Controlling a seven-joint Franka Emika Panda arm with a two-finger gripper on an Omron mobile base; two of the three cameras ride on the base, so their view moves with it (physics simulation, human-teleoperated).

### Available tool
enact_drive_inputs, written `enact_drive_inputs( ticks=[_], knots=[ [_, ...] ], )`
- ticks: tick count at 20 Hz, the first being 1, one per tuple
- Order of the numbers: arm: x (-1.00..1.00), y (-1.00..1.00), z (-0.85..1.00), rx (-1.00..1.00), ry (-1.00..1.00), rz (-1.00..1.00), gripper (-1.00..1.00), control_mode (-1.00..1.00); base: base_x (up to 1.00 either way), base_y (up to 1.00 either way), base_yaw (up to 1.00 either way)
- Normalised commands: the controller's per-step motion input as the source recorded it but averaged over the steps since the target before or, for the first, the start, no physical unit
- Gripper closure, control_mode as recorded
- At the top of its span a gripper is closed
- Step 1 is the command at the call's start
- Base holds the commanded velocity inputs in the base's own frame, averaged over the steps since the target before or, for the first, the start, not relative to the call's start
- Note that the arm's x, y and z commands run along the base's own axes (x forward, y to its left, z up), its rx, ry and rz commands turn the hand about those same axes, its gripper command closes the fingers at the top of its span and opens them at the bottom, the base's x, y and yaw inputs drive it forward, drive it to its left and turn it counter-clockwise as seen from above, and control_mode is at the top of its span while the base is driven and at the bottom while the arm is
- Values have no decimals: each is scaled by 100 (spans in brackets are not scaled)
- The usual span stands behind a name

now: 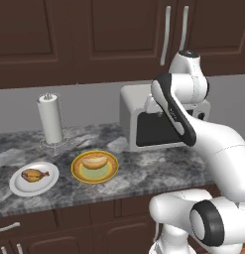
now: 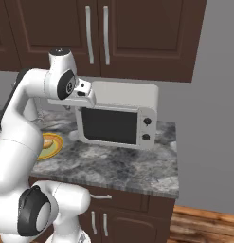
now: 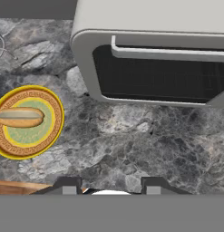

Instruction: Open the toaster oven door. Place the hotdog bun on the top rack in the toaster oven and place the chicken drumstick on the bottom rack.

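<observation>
The silver-grey toaster oven (image 1: 129,106) (image 2: 123,95) stands on the counter. Its door (image 2: 110,126) (image 3: 158,77) is closed, with a pale handle bar (image 3: 168,53) along its top edge. The top rack and bottom rack are hidden behind the dark glass. The hotdog bun (image 1: 94,160) (image 3: 20,117) lies on a yellow patterned plate (image 1: 110,171) (image 3: 47,145) left of the oven. Further left, the chicken drumstick (image 1: 34,174) lies on a white plate (image 1: 17,186). My gripper (image 3: 109,186) is open and holds nothing. It hovers above the counter in front of the oven's upper left corner, apart from the door.
A paper towel holder (image 1: 50,119) stands at the back left of the marble counter (image 2: 118,166). Two dark knobs (image 2: 147,121) sit on the oven's right front. Dark wall cabinets (image 2: 137,33) hang above, and the counter ends just right of the oven.
</observation>
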Motion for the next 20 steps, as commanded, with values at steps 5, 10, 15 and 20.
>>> enact_drive_inputs(
  ticks=[5, 10, 15, 20],
  knots=[
    [0, 0, 0, 0, 0, 0, -100, 100, 0, 0, 0],
    [0, 0, 0, 0, 0, 0, -100, 100, 0, 0, 0],
    [0, 0, 0, 0, 0, 0, -100, 100, -14, 9, 2],
    [0, 0, 0, 0, 0, 0, -100, 100, -11, 62, 3]
  ],
)
